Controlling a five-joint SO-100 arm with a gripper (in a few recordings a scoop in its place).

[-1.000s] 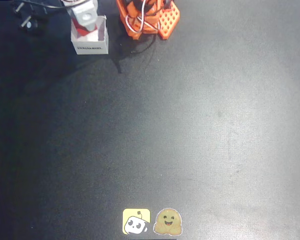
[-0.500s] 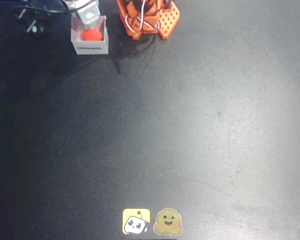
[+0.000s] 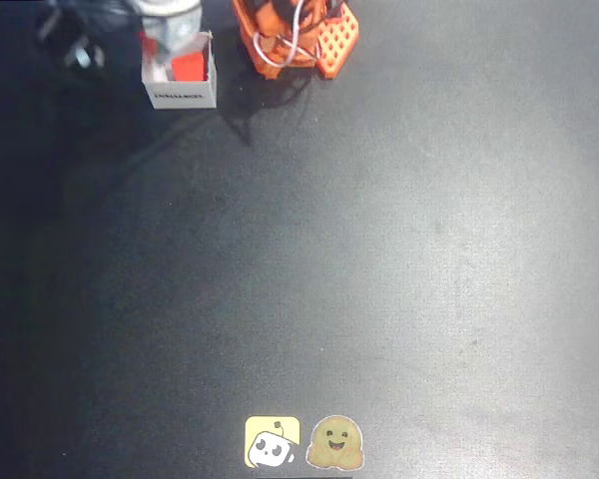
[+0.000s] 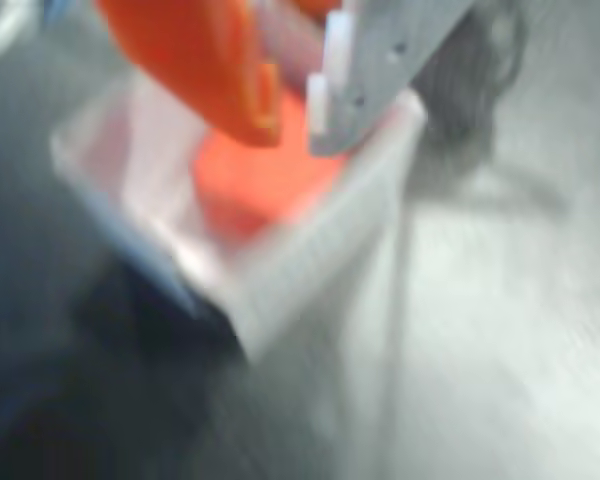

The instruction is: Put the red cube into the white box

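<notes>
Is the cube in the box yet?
In. The cube sits inside the box walls in the overhead and wrist views.

Crowded top edge, open room below

The surface (image 3: pixel 379 259) lies bare across its middle; the white box (image 3: pixel 180 95), holding the red cube (image 3: pixel 188 66), and the orange arm base (image 3: pixel 299 40) crowd the top, two stickers (image 3: pixel 304 442) the bottom edge.

A dark matte table (image 3: pixel 399 259) bears two stickers (image 3: pixel 304 442), its left side seemingly shadowed
</notes>
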